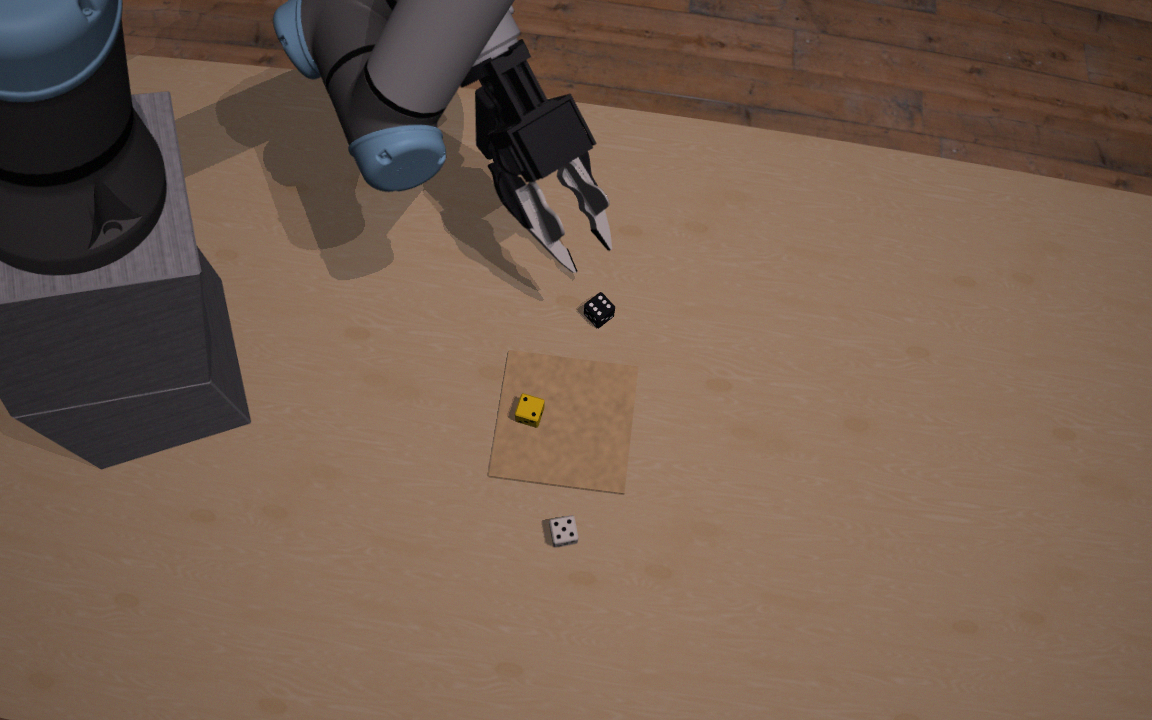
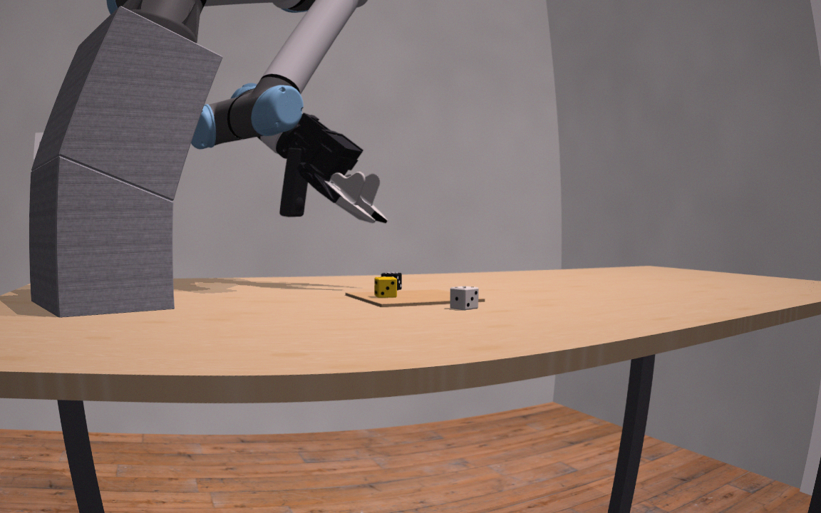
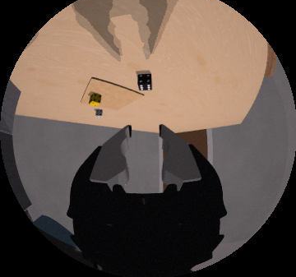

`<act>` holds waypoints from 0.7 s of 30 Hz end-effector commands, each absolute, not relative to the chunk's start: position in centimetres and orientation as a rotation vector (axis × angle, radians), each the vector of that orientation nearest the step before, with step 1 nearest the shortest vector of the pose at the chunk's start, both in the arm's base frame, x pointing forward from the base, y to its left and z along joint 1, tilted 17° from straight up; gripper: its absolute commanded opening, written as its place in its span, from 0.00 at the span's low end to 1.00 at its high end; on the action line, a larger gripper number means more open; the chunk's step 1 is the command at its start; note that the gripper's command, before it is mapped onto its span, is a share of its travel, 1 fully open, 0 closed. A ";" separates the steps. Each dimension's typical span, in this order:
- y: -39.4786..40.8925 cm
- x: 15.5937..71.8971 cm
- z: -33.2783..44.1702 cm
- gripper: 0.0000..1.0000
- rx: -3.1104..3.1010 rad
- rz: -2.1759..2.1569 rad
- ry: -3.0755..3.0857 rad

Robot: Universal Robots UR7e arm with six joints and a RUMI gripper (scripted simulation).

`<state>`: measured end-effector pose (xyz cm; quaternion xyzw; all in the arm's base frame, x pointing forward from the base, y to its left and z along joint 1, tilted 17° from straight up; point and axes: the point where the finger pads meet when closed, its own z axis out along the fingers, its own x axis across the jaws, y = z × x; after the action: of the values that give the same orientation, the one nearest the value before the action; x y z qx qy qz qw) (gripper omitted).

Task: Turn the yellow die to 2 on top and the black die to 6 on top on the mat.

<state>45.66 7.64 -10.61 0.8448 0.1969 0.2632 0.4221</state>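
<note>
Exterior: black die (image 1: 599, 309) (image 2: 398, 281) (image 3: 145, 81) partly behind yellow die (image 1: 529, 410) (image 2: 385, 286) (image 3: 94, 99)

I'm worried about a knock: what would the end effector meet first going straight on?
Probably the tabletop beyond the black die. The end effector roughly lines up with that die but seems likely to pass above; depth is unclear.
</note>
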 end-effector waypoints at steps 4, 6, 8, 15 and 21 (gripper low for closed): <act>7.1 45.9 -10.2 0.24 2.236 0.643 0.548; 7.1 45.9 -10.2 0.24 2.236 0.643 0.548; 6.9 46.0 -10.0 0.24 2.282 0.635 0.570; 6.1 46.3 -9.4 0.24 2.476 0.601 0.665; 5.4 46.6 -8.9 0.24 2.622 0.566 0.739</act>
<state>46.28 5.96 -9.18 0.9115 0.2435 0.2243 0.2441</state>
